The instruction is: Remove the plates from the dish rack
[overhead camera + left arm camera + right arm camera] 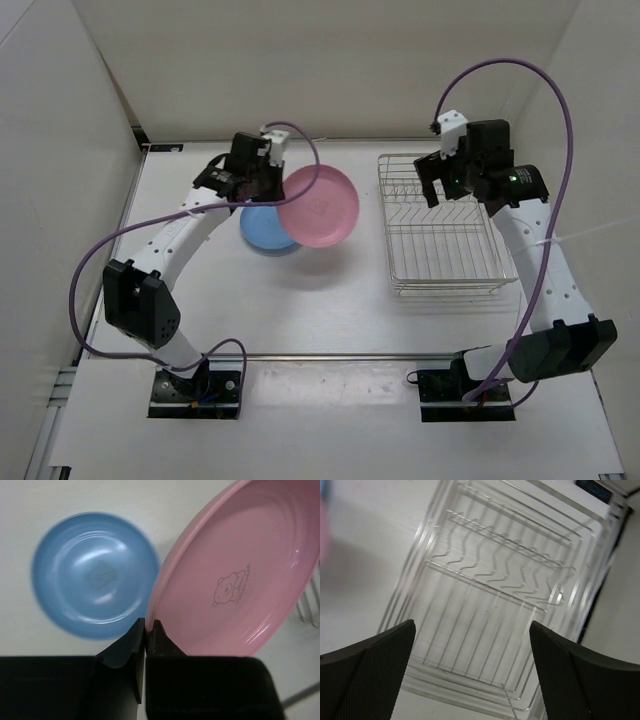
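Jaws on the left arm [180, 240] are clamped on the rim of the pink plate [320, 205]. From the top camera the plate appears lifted and tilted, and its left edge overlaps the blue plate [262, 230], which lies flat on the white counter [330, 310]. Both plates are outside the dish rack [440, 230], well to its left. The left arm bends in from its base and curves toward the plates, while the right arm [540, 260] rises from its base and reaches over the rack's far end, its jaws spread wide and holding nothing. In the left wrist view, the two dark fingertips [135, 635] meet tightly on the pink rim. The smooth, glossy pink plate [240, 570] is held tilted, with a small bear print in its well. Beside it, the round blue plate [95, 575] faces up, shallow, with a raised rim. In the right wrist view, two dark textured fingers [370, 665] stand far apart above the rack [495, 595]. Its thin silver wires form a rectangular grid with a row of wavy upright dividers, and only wire shows inside it.
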Robot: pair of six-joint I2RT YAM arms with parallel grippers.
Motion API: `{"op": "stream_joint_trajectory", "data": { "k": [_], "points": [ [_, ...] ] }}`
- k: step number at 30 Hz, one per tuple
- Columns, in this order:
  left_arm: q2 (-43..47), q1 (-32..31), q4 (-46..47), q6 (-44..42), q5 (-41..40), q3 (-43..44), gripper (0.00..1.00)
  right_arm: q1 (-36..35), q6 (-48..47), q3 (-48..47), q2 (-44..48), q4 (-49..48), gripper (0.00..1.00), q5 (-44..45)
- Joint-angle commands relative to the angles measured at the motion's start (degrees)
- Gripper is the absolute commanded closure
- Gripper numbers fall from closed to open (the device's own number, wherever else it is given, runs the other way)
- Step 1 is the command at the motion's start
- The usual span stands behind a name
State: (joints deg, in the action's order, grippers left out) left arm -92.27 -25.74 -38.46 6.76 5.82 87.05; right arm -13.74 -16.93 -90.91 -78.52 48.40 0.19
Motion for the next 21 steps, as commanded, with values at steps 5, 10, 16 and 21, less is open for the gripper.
{"op": "stream_joint_trajectory", "data": {
  "k": [5,10,16,21],
  "points": [
    [2.98,19.82,-0.04,5.89,6.44,-1.79,0.89,2.57,1.72,4.95,10.22,-5.42,0.00,7.81],
    [-0.10,26.34,3.55,5.89,16.39,-7.15,0.89,2.57,1.11,6.62,13.65,-6.04,0.00,7.81],
    [-6.51,29.78,5.32,6.68,23.61,-7.07,0.89,2.57,0.58,7.15,14.19,-5.51,0.00,7.81],
    [-11.60,29.78,5.32,6.68,24.14,-5.40,0.89,2.57,0.58,6.63,14.19,-4.99,0.00,7.12]
  ]
}}
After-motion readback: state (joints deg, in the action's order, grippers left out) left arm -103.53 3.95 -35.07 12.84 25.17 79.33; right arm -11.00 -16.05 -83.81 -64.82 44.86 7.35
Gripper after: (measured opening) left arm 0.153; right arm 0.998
